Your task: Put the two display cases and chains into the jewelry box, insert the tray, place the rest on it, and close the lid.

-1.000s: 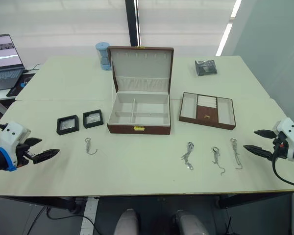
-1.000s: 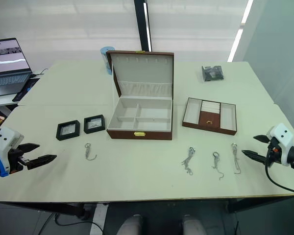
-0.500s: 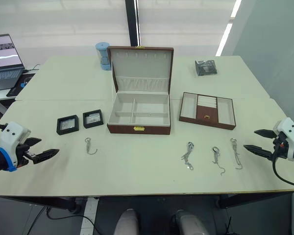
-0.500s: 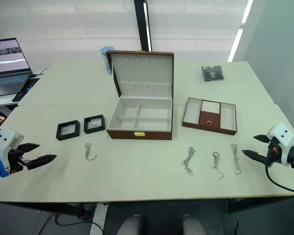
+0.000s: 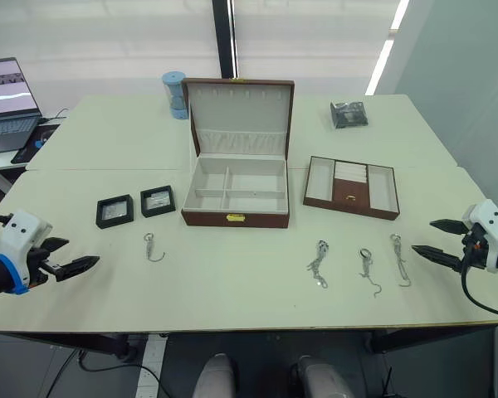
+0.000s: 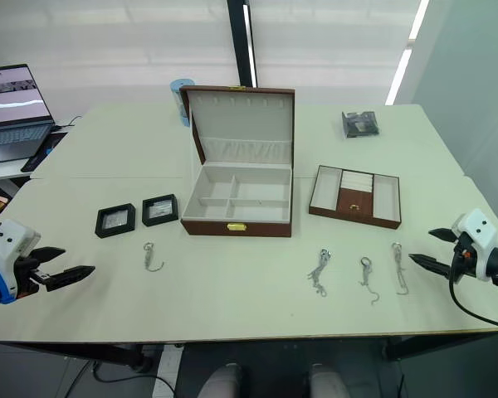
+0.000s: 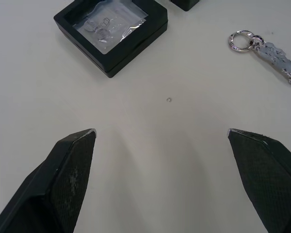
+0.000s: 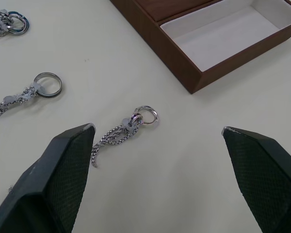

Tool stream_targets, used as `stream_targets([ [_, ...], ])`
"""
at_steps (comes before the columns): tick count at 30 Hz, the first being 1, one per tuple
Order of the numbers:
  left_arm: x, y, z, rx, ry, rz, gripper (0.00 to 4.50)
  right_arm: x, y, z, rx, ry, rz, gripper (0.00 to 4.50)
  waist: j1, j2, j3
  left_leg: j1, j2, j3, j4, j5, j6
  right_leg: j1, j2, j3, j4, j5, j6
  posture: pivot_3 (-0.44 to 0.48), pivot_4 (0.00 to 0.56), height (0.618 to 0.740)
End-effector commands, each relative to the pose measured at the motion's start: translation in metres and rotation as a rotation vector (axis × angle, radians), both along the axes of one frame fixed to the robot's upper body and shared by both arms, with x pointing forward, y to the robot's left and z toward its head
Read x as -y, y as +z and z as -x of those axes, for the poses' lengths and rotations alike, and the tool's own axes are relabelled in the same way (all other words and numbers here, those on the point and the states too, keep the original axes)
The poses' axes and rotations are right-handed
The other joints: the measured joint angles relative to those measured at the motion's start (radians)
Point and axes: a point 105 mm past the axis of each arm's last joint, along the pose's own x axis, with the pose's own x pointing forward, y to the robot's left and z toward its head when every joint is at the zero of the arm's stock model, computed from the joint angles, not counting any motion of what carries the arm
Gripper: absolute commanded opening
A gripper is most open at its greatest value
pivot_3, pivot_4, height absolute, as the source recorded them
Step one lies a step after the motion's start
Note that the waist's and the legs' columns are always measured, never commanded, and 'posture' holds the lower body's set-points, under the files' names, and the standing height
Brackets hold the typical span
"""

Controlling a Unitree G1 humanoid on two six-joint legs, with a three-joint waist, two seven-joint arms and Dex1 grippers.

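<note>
The jewelry box (image 5: 235,191) sat open on the table (image 5: 232,290), its lid (image 5: 241,114) standing up. The left gripper (image 5: 76,264) and right gripper (image 5: 432,240) were both wide open and held nothing.

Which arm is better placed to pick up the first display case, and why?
Left. The left gripper is open on the cases' side, near the outer display case. The right gripper sits across the table by the chains.
</note>
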Motion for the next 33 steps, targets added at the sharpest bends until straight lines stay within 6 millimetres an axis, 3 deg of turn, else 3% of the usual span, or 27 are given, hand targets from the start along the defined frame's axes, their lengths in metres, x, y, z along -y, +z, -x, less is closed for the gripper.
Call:
stream_targets([
  [1,-0.002,0.019,-0.006,0.095,0.037,0.02,4.49,-0.001,0.017,-0.003,0.089,-0.022,-0.046,4.44,0.0,0.0,0.0,0.0,0.0,0.0,0.0,0.0,0.0,0.0,0.0,0.0,0.0,0.0,0.0,0.0,0.15,0.74],
  [5,0.014,0.027,-0.018,0.183,0.053,0.133,4.49,-0.016,0.03,-0.011,0.184,-0.039,-0.135,4.44,0.0,0.0,0.0,0.0,0.0,0.0,0.0,0.0,0.0,0.0,0.0,0.0,0.0,0.0,0.0,0.0,0.15,0.74],
  [10,0.037,0.032,-0.04,0.286,0.09,0.245,4.49,-0.05,0.042,-0.024,0.298,-0.046,-0.227,4.44,0.0,0.0,0.0,0.0,0.0,0.0,0.0,0.0,0.0,0.0,0.0,0.0,0.001,0.0,0.0,0.0,0.15,0.74],
  [18,0.066,0.031,-0.083,0.401,0.168,0.306,4.49,-0.113,0.039,-0.061,0.382,-0.068,-0.271,4.44,0.002,-0.001,0.0,-0.001,-0.001,-0.001,0.001,0.0,0.0,0.0,0.001,0.0,0.001,0.0,0.0,0.0,0.15,0.74],
  [20,0.073,0.03,-0.093,0.402,0.163,0.297,4.5,-0.129,0.035,-0.072,0.378,-0.068,-0.269,4.06,0.001,-0.001,0.0,-0.001,-0.002,-0.001,0.001,0.0,0.0,0.0,0.002,0.0,0.001,0.0,0.0,0.0,0.15,0.74],
  [26,0.088,0.032,-0.119,0.407,0.139,0.268,3.15,-0.173,0.025,-0.091,0.354,-0.018,-0.219,2.37,0.002,-0.001,0.0,-0.003,-0.002,0.0,0.001,0.0,0.0,-0.002,0.003,0.0,0.0,0.0,0.0,0.0,0.15,0.74],
  [27,0.091,0.03,-0.122,0.393,0.128,0.261,2.69,-0.179,0.024,-0.094,0.35,-0.014,-0.213,2.01,0.003,-0.001,0.0,-0.003,-0.002,0.0,0.001,0.0,0.0,-0.002,0.003,0.001,0.0,0.0,0.0,0.0,0.15,0.74],
  [30,0.1,0.022,-0.13,0.359,0.091,0.241,1.89,-0.191,0.019,-0.1,0.332,-0.007,-0.181,1.39,0.002,-0.001,0.0,-0.003,-0.002,0.0,0.001,0.0,0.0,-0.002,0.004,0.0,0.001,0.001,0.0,0.0,0.15,0.74],
  [33,0.121,0.016,-0.139,0.331,0.027,0.248,0.91,-0.205,0.013,-0.104,0.308,0.014,-0.158,0.56,0.002,-0.001,0.0,-0.003,-0.002,0.0,0.001,0.0,0.0,-0.002,0.005,0.0,0.001,0.001,0.0,0.0,0.15,0.74],
])
